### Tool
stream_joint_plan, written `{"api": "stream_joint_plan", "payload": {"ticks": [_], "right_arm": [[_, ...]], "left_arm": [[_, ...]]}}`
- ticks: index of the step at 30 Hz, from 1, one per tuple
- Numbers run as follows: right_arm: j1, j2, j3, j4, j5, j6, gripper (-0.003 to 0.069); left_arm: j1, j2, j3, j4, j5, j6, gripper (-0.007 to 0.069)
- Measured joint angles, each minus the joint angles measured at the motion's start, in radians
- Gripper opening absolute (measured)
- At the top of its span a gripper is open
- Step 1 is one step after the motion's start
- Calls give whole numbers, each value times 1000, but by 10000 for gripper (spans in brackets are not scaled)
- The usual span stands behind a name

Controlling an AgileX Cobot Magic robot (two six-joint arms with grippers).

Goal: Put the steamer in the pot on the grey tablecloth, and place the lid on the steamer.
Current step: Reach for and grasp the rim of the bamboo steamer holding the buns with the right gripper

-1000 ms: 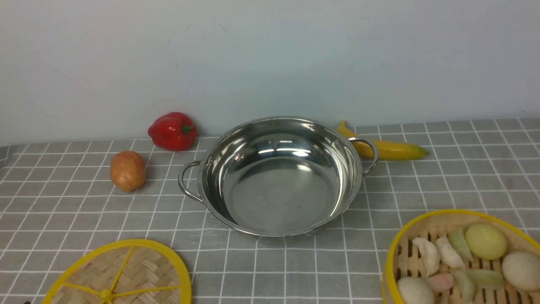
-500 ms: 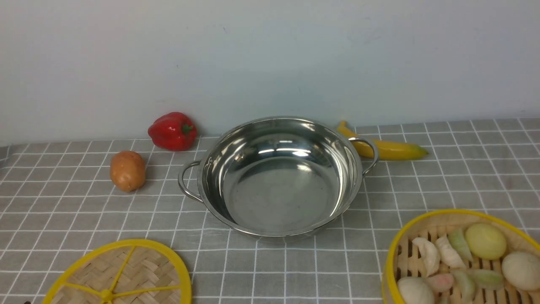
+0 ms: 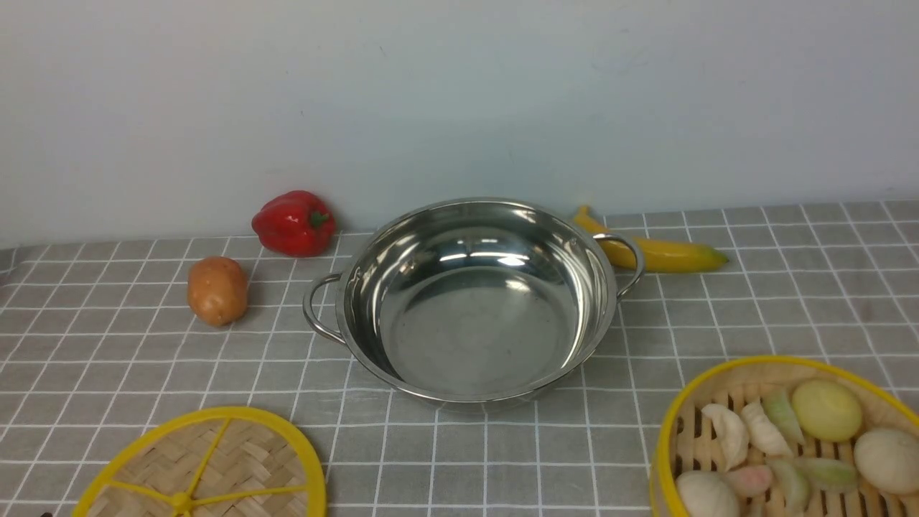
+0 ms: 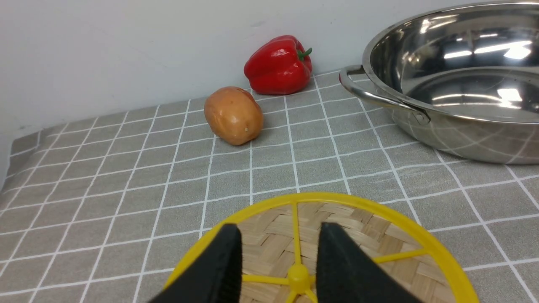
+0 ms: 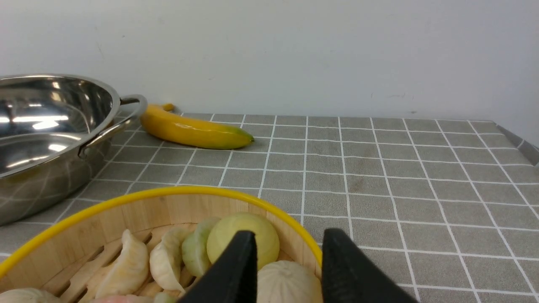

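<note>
**Two parted grippers, one snug fit**

Both sets of jaws stand apart, holding nothing. The left gripper (image 4: pixel 280 227) hangs back short of the lid (image 4: pixel 358 227), the right gripper (image 5: pixel 289 233) short of the rim of the steamer (image 5: pixel 126 214). A one-sided pinch there could tip the steamer and spill its dumplings. The empty pot (image 3: pixel 474 309) looks barely wider, so an off-centre drop may catch its rim. A banana (image 5: pixel 189 130) crowds its right handle; the potato (image 4: pixel 233 113) sits well left. Open grey tablecloth (image 3: pixel 754 301) lies between.
</note>
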Motion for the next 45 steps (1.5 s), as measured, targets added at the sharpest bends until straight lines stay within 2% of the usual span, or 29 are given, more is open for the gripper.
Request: {"api": "stream_joint_plan", "payload": {"ticks": [15, 19, 22, 25, 28, 36, 38, 40, 41, 44, 45], "right_arm": [[0, 0, 0, -24, -9, 14, 245], [0, 0, -18, 28, -53, 66, 245], [0, 3, -127, 90, -57, 88, 245], [0, 14, -227, 120, -24, 92, 245], [0, 27, -366, 144, 92, 101, 245], [0, 30, -430, 265, 121, 105, 245], [0, 31, -443, 307, 177, 99, 245], [0, 47, -481, 339, 333, 41, 245], [0, 49, -485, 341, 333, 33, 245], [0, 103, -547, 359, 569, -123, 245], [0, 165, -588, 373, 722, -229, 245]], "left_arm": [[0, 0, 0, 0, 0, 0, 243], [0, 0, 0, 0, 0, 0, 243], [0, 0, 0, 0, 0, 0, 243], [0, 0, 0, 0, 0, 0, 243], [0, 0, 0, 0, 0, 0, 243], [0, 0, 0, 0, 0, 0, 243], [0, 0, 0, 0, 0, 0, 243], [0, 0, 0, 0, 0, 0, 243], [0, 0, 0, 0, 0, 0, 243], [0, 0, 0, 0, 0, 0, 243], [0, -1, 0, 0, 0, 0, 243]]}}
